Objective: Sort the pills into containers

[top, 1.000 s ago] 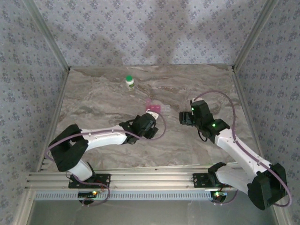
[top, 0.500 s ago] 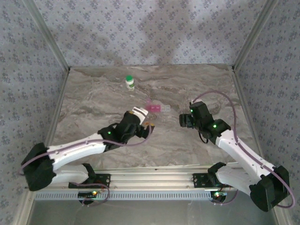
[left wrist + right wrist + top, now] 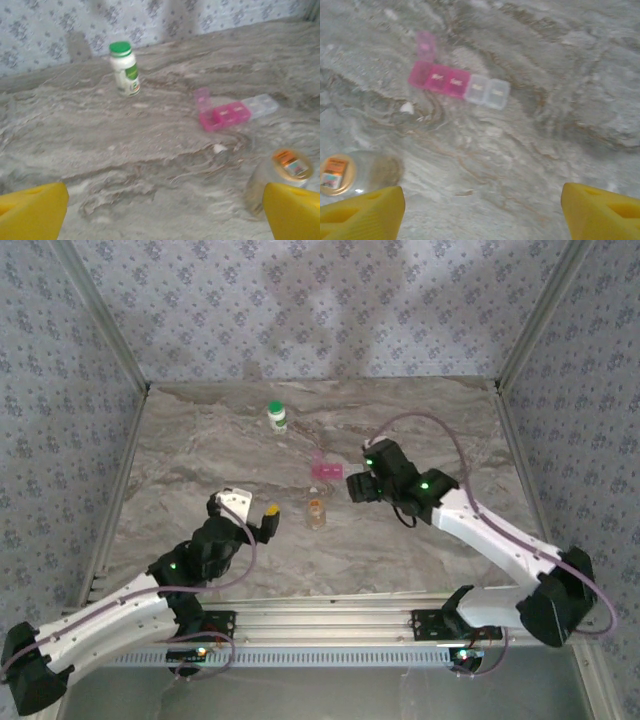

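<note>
Left gripper (image 3: 255, 510) has pulled back to the near-left, and the vial (image 3: 317, 512) now stands free between the arms.
Its fingers are spread wide and empty. Right gripper (image 3: 355, 487) has swung in and hangs just right of the pink pill case (image 3: 327, 471), fingers apart with nothing between them. Bottle (image 3: 277, 416) is upright at the back. White speck (image 3: 407, 107) beside the case is likely a mark in the marble, and sorting looks barely begun.

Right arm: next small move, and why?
Probably ease the right gripper left and down toward the vial. Its jaws are open and empty. No loose pill shows near the case, only a white mark in the marble. The left gripper sits off to the side, also open, so the way looks free.
</note>
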Controlling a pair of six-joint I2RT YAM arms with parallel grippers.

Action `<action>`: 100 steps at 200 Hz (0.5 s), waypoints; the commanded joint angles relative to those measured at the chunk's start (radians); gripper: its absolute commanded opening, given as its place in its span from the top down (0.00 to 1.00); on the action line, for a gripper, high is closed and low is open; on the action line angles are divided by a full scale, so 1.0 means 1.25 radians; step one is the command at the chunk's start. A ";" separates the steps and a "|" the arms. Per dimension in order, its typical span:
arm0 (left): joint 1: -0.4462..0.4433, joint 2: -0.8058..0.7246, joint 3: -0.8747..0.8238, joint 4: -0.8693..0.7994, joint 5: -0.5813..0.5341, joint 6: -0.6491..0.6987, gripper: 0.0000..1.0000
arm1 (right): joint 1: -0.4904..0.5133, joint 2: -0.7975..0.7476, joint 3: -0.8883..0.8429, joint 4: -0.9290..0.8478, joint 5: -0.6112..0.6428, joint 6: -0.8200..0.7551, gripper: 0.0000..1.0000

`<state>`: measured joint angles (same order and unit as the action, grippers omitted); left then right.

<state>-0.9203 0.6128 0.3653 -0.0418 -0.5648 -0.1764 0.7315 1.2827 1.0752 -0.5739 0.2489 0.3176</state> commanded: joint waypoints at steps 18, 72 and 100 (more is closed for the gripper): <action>0.023 0.013 -0.008 -0.015 -0.056 -0.007 0.01 | 0.079 0.156 0.154 -0.044 -0.066 -0.009 0.20; 0.025 0.078 0.019 -0.049 -0.127 -0.027 0.01 | 0.146 0.318 0.231 -0.066 -0.055 -0.012 0.23; 0.027 0.079 0.027 -0.070 -0.141 -0.037 0.01 | 0.151 0.361 0.244 -0.078 -0.067 -0.011 0.24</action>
<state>-0.8917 0.7166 0.3599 -0.1024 -0.6804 -0.1959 0.9154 1.7020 1.3399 -0.6205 0.1780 0.3141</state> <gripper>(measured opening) 0.992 0.761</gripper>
